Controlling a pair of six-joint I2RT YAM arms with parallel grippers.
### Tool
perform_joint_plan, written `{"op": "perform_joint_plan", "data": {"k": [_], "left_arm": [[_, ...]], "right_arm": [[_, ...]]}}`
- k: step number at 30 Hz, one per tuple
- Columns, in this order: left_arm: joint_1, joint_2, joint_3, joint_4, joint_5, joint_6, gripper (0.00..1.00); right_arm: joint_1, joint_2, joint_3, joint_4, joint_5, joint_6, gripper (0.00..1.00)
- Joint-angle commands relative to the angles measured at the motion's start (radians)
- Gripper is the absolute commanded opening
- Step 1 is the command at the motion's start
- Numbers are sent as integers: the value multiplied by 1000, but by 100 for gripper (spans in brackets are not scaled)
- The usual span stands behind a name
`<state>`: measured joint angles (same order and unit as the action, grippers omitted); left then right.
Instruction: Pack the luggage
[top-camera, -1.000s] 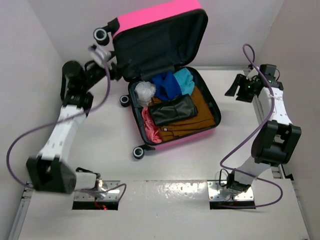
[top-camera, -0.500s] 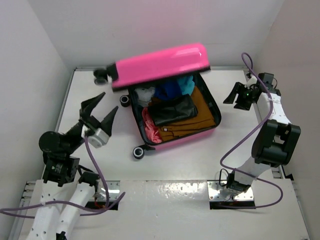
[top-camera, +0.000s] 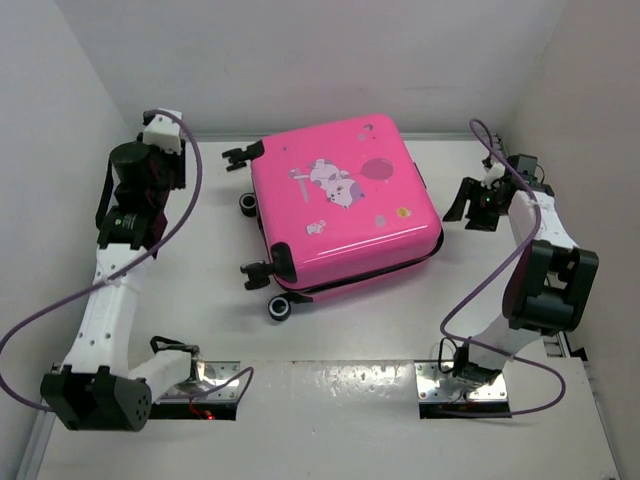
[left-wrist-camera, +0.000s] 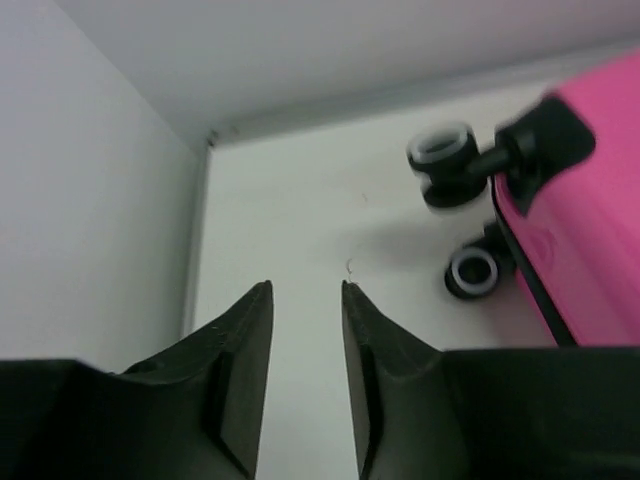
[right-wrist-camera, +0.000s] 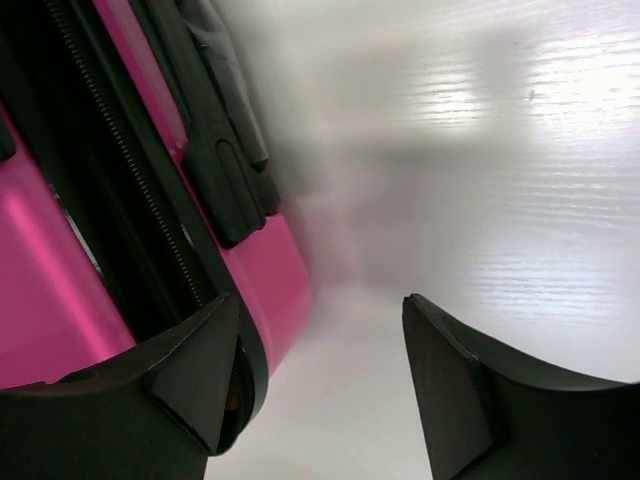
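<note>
The small hot-pink hard-shell suitcase with a white cartoon print (top-camera: 345, 215) lies flat mid-worktop (top-camera: 200, 300), its glossy, round-cornered lid down, so filling looks done. The black toothed zipper (right-wrist-camera: 120, 200) along its 3 o'clock edge seems still unzipped, which I judge is what remains. The left pincer (left-wrist-camera: 305, 290), at 10 o'clock near the black wheels (left-wrist-camera: 440, 165), stands narrow and empty; the right pincer (right-wrist-camera: 320, 305), just beside the shell at 3 o'clock, gapes wide, holding nothing

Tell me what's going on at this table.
Two robot arms are packing the luggage, a pink suitcase. It lies on the table with its lid down, print facing up. Neither arm holds it: the left gripper hangs empty near its wheels, and the right gripper sits open at the opposite edge.
</note>
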<state>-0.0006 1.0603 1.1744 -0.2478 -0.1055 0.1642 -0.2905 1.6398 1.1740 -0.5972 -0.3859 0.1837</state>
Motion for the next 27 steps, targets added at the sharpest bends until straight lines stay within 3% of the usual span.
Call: {"op": "perform_joint_plan", "data": {"k": [1, 3, 6, 7, 9, 17, 22, 27], "left_arm": [[37, 78, 47, -190, 101, -107, 37], [60, 140, 47, -215, 238, -117, 34], [51, 206, 47, -261, 331, -175, 32], [36, 267, 57, -274, 340, -204, 28], [36, 328, 57, -284, 397, -271, 24], [-18, 550, 93, -170, 570, -527, 23], [-36, 665, 53, 63, 717, -740, 22], [-58, 837, 186, 264, 760, -883, 21]], "right_arm": [[13, 18, 53, -1, 96, -43, 66], [16, 53, 81, -1, 143, -43, 63], [45, 113, 127, -21, 206, -43, 56], [62, 121, 130, -15, 223, -43, 47], [89, 136, 127, -3, 260, -46, 39], [177, 184, 125, -47, 179, 46, 0], [211, 180, 75, -98, 67, 131, 0], [273, 86, -40, -44, -59, 279, 0]]}}
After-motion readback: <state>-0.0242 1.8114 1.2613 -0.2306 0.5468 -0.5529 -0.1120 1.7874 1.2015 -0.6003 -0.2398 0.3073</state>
